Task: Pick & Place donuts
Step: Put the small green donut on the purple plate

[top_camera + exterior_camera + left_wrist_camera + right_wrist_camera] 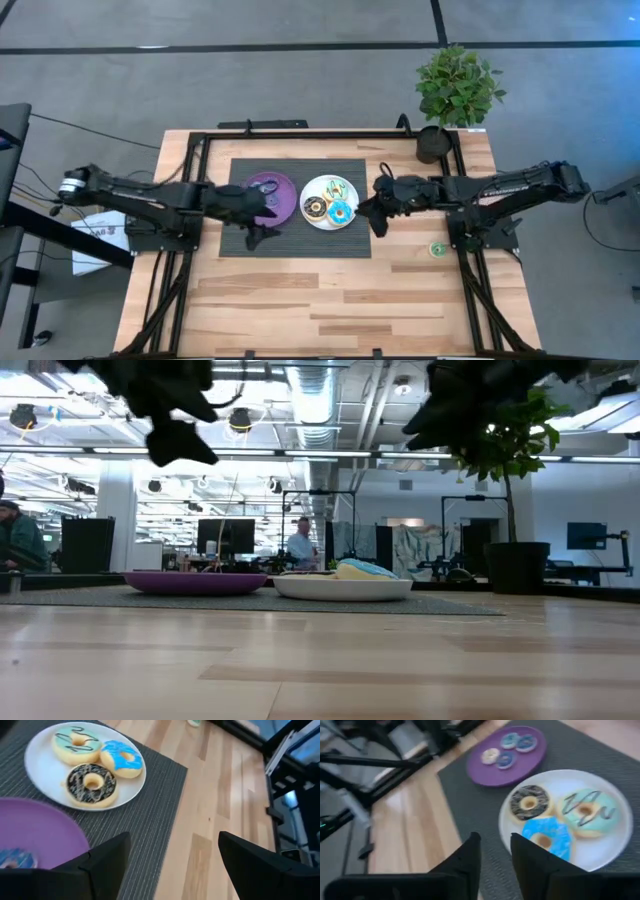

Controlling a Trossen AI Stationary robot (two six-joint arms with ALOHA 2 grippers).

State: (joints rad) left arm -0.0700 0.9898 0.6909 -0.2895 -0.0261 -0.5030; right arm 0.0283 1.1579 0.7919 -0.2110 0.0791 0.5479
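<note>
On the white plate (45,775) lie three larger donuts: light-green iced (76,742), blue iced (121,758) and brown iced (91,782). The purple plate (520,767) holds several small donuts, blue (505,761) and cream (490,755). One small green donut (437,248) lies alone on the wood by the right arm's base. My left gripper (172,855) hovers open above the mat's near edge beside the purple plate (271,195). My right gripper (495,852) hovers just right of the white plate (330,201), its fingers a narrow gap apart, holding nothing.
Both plates sit on a dark grey mat (295,235) at the table's middle. A potted plant (455,95) stands at the far right corner. Black frame rails (470,290) run along the table's sides. Bare wood (330,310) stretches along the near half.
</note>
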